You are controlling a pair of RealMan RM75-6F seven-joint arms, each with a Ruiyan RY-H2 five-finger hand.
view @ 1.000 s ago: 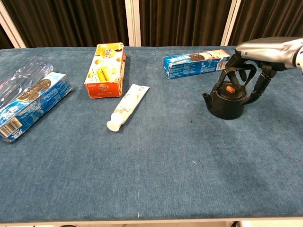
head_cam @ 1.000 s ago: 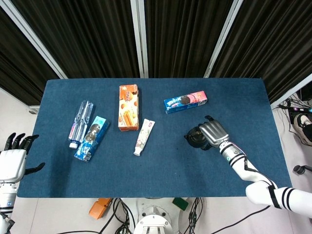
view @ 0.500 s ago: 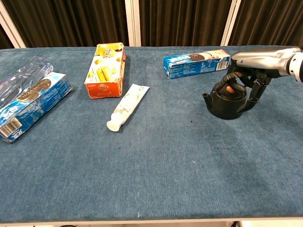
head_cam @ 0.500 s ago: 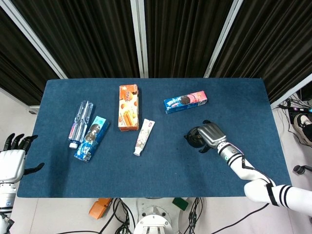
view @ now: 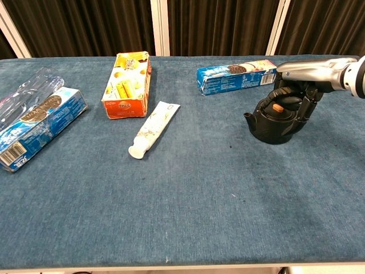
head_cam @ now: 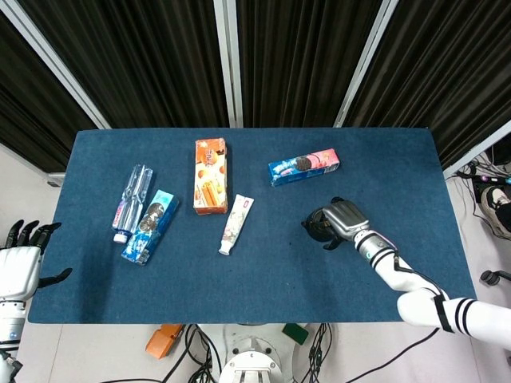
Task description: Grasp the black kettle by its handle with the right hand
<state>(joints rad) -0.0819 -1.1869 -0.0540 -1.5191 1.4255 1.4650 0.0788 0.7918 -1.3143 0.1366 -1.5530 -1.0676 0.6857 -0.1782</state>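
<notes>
The black kettle (head_cam: 316,229) (view: 274,125) stands upright on the blue table (head_cam: 263,279), right of centre, its spout pointing left. My right hand (head_cam: 344,217) (view: 311,71) lies over its top from the right. The fingers (view: 308,101) curl down around the arched handle (view: 284,93) and hold it. An orange knob on the lid shows under the handle. My left hand (head_cam: 20,259) hangs off the table's left edge with its fingers spread, holding nothing; only the head view shows it.
An orange cracker box (head_cam: 210,175) (view: 126,76), a white tube (head_cam: 236,224) (view: 154,128) and a blue-pink biscuit box (head_cam: 303,166) (view: 236,75) lie left of and behind the kettle. A blue cookie box (head_cam: 150,226) and a clear plastic bottle lie far left.
My right hand has lowered onto the kettle and its fingers have curled in from spread to closed around the handle. The kettle and my left hand have stayed put.
</notes>
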